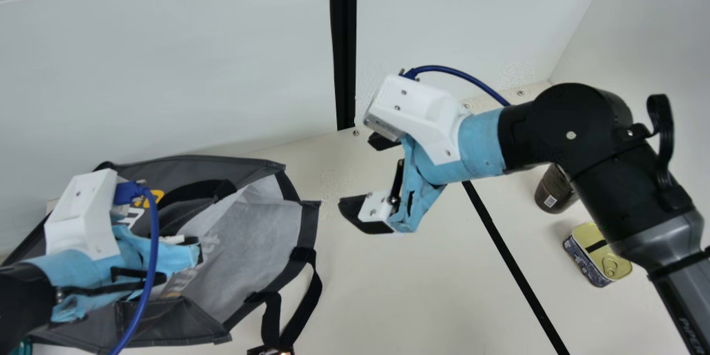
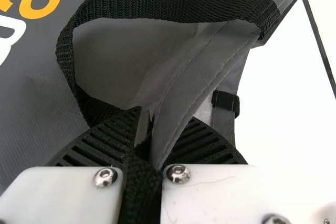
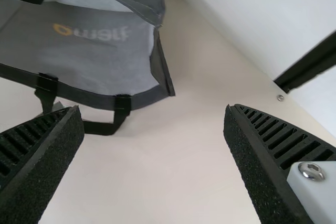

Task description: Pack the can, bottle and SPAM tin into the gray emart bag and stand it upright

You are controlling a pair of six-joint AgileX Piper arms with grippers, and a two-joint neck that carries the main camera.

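Your right gripper (image 3: 153, 109) is wide open and has nothing between its fingers. It points toward the gray emart bag (image 1: 249, 233), which lies flat ahead of its fingertips, a little apart. Your left gripper (image 2: 146, 121) is closed, and it pinches the bag's edge together with black webbing. The loose handle (image 1: 316, 289) hangs from the trimmed rim on the side toward your right hand, so for spreading the mouth, I think, the right arm is nearer. The can (image 1: 549, 197) and the SPAM tin (image 1: 587, 239) are behind this hand, beside its own forearm; to pick them, you must turn it back.
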